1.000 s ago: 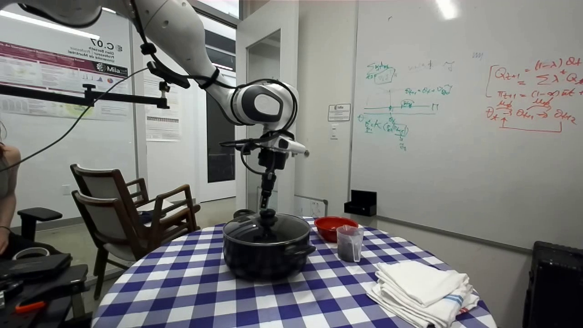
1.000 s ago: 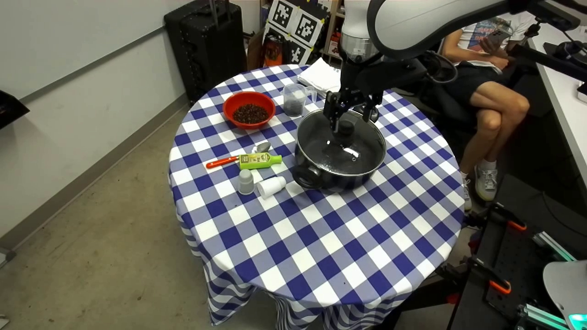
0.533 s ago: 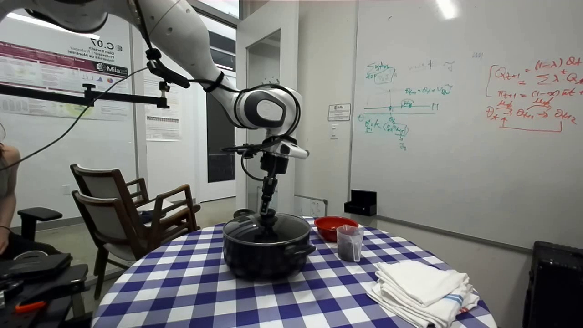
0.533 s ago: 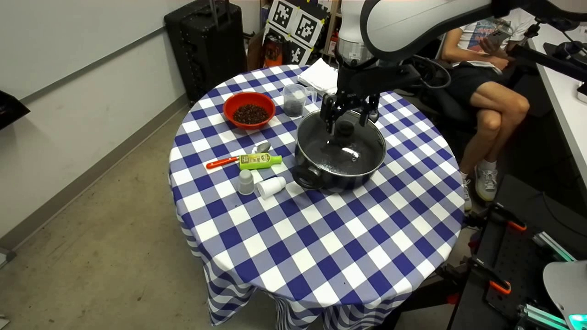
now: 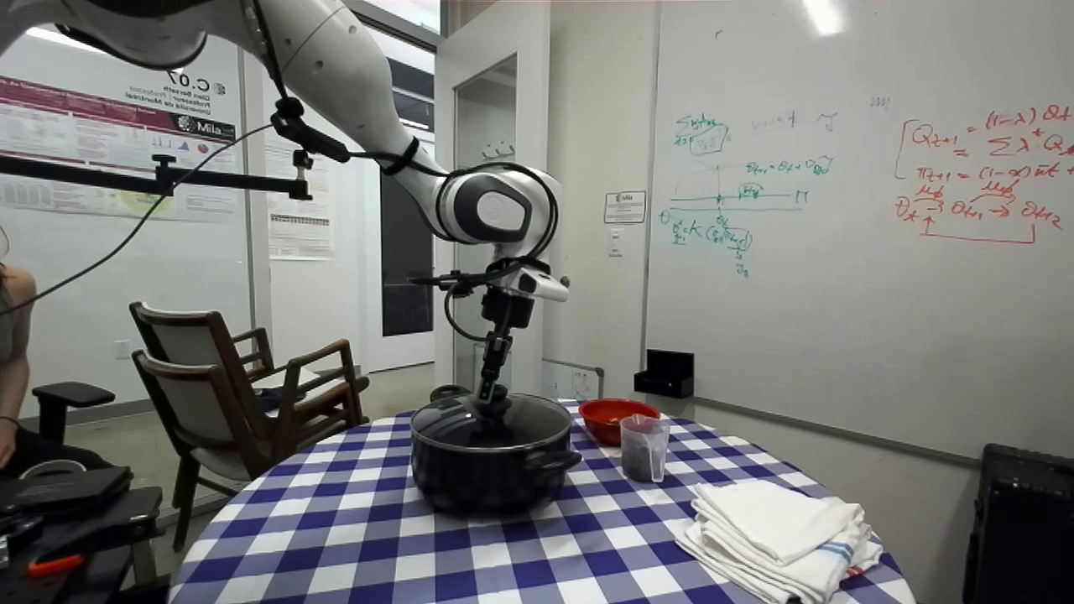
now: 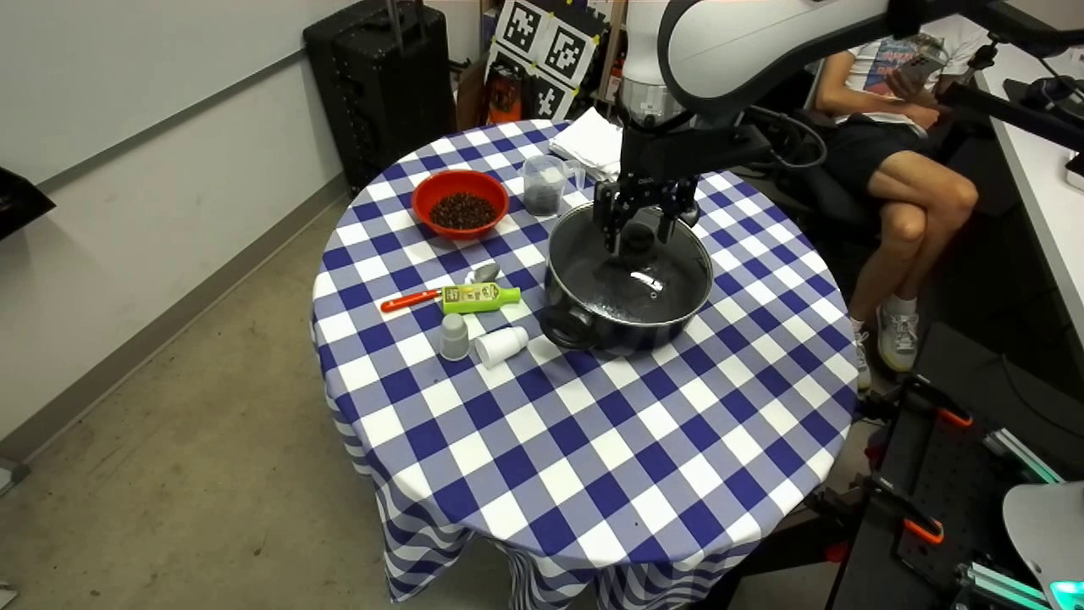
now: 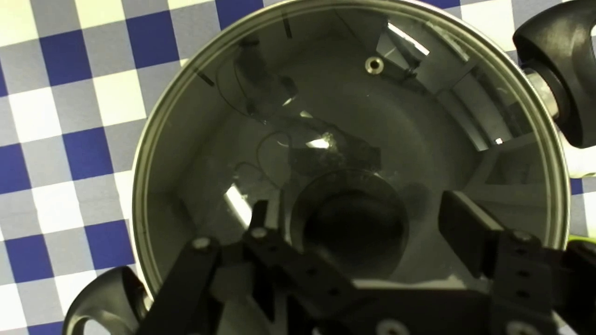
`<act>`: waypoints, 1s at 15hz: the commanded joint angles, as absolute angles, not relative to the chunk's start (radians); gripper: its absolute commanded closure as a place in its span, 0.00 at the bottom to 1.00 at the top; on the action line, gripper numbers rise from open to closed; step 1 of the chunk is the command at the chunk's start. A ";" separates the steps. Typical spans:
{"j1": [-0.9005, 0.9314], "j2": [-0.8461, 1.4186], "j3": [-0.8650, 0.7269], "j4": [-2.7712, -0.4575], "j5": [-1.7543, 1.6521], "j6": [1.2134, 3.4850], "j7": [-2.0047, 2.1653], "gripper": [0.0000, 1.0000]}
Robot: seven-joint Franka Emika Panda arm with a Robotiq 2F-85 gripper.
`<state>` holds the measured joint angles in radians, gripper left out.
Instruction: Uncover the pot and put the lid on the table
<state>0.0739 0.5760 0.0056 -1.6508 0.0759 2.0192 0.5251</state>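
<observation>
Standing at the upper left in an exterior view is a black case (image 6: 381,102). Left of centre, on the checked table (image 6: 593,474), come a red bowl (image 6: 457,181) of dark bits (image 6: 463,212), a green bottle (image 6: 480,297) on its side and a tipped white cup (image 6: 501,346). Right of centre, the pot (image 6: 631,337) sits with its lid (image 6: 605,286) on. Over it the gripper (image 6: 638,241) has its jaws apart, either side of the knob (image 6: 637,237); touching it or not, I cannot tell. At upper right a person (image 6: 889,165) sits.
</observation>
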 commanded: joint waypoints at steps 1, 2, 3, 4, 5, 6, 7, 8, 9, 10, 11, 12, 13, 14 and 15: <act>0.080 0.592 -0.008 -1.612 0.098 1.979 0.502 0.47; 0.080 0.590 -0.009 -1.613 0.097 1.976 0.501 0.56; 0.081 0.588 -0.010 -1.614 0.095 1.973 0.502 0.62; 0.081 0.584 -0.012 -1.616 0.094 1.967 0.504 0.72; 0.081 0.578 -0.013 -1.616 0.093 1.957 0.504 0.76; 0.082 0.577 -0.013 -1.620 0.093 1.957 0.503 0.76; 0.083 0.570 -0.013 -1.626 0.092 1.955 0.502 0.76; 0.084 0.563 -0.013 -1.631 0.090 1.954 0.502 0.76; 0.085 0.549 -0.012 -1.641 0.089 1.956 0.501 0.76; 0.086 0.535 -0.012 -1.648 0.089 1.956 0.500 0.76; 0.090 0.509 -0.014 -1.660 0.082 1.955 0.501 0.76; 0.088 0.478 -0.009 -1.672 0.082 1.953 0.482 0.76; 0.086 0.423 -0.001 -1.705 0.076 1.967 0.438 0.76; 0.088 0.384 0.002 -1.723 0.064 1.974 0.404 0.76; 0.088 0.345 0.005 -1.747 0.051 1.995 0.364 0.76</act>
<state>0.0802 0.5061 0.0019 -1.6532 0.0710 1.9835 0.4602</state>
